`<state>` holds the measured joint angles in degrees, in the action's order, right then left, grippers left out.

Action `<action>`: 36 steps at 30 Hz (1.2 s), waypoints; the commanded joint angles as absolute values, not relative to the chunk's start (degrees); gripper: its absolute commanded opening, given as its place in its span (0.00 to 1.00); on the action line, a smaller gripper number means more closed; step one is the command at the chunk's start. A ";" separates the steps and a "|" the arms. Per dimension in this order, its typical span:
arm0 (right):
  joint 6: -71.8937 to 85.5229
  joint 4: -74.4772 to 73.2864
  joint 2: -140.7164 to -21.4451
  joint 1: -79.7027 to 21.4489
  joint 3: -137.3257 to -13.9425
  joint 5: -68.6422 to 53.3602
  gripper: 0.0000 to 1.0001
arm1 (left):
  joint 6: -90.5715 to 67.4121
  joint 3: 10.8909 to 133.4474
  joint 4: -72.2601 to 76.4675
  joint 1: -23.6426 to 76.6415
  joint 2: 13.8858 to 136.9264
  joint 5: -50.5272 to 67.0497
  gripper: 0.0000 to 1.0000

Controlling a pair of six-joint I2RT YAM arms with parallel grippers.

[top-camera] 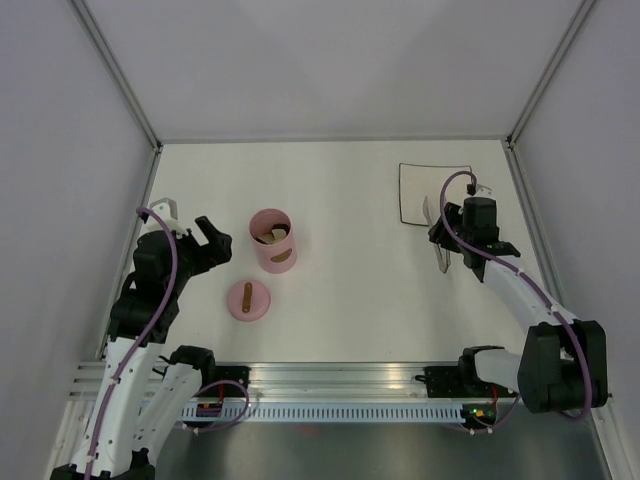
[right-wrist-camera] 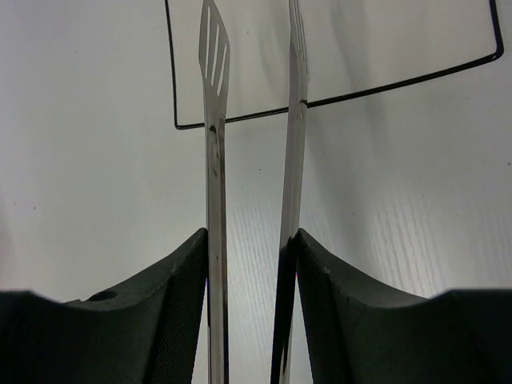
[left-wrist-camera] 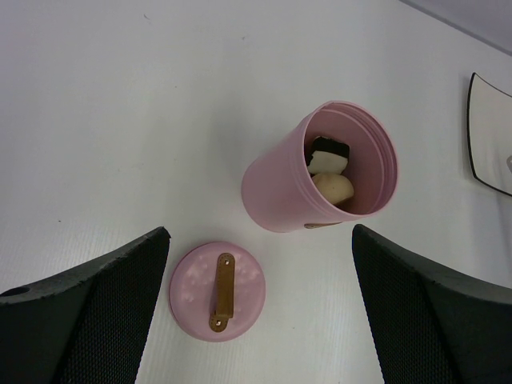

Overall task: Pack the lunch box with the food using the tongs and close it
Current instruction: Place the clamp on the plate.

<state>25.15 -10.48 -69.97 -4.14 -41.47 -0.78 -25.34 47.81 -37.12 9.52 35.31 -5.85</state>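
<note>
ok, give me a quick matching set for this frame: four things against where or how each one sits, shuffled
Things:
1. lunch box
2. lid
3. tongs
4. plate

States:
A. clamped in the right gripper
B. flat on the table, handle up
C. far right, tong tips over it
D. upright, open, food inside

Pairs: 1-D, 2-B, 3-A, 4-C

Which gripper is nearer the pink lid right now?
Left. The left gripper, open, sits just beyond the lid; the right gripper is far to its right by the plate, holding the tongs.
</note>
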 commanded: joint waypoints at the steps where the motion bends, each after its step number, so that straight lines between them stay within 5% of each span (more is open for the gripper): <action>1: 23.38 5.79 -69.16 -3.25 -37.37 2.46 0.53 | -23.20 48.08 -35.51 9.84 35.77 -5.54 1.00; 17: 23.12 13.98 -83.41 -0.97 -36.21 4.83 0.58 | -24.69 47.37 -36.65 9.76 35.86 -3.08 1.00; 27: 23.11 5.81 -84.73 -0.97 -41.04 4.75 0.77 | -34.43 43.87 -42.98 9.76 37.79 -0.72 1.00; 36: 23.91 -9.22 -78.25 -0.88 -48.95 1.32 0.96 | -39.64 43.85 -43.94 10.46 52.63 -4.21 0.91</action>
<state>23.33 -4.14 -83.48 -1.10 -46.22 2.83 -36.91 43.29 -43.11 9.82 50.52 -1.61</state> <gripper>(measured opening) 0.943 0.923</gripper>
